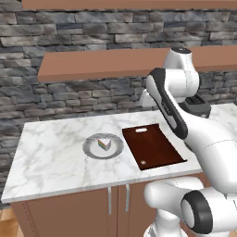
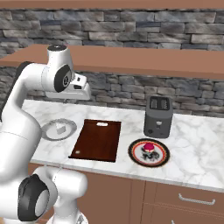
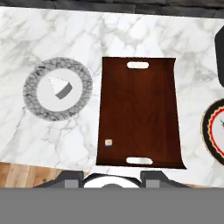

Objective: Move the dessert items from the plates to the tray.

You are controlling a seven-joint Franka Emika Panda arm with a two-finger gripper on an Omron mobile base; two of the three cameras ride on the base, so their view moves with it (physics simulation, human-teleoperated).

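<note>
The white cake wedge (image 1: 106,144) (image 3: 60,86) with rainbow side layers lies on the grey-rimmed plate (image 1: 90,147) (image 2: 49,132) (image 3: 33,94), left of the tray. The dark reddish-brown tray (image 1: 152,146) (image 2: 97,140) (image 3: 139,111) lies in the middle of the counter. Right of it, the pink-red cupcake (image 2: 149,147) stands on the dark-rimmed patterned plate (image 2: 134,153) (image 3: 215,131). My gripper (image 2: 82,92) (image 3: 111,177) hangs high above the tray's near end, pointing down. Its fingers stand wide apart, open, with nothing between them.
A dark toaster (image 2: 157,116) stands behind the patterned plate. A brown shelf (image 1: 92,65) runs along the stone wall above the white marble counter (image 1: 51,152). The counter's front edge is close below the tray, with wooden floor (image 3: 26,175) beyond it.
</note>
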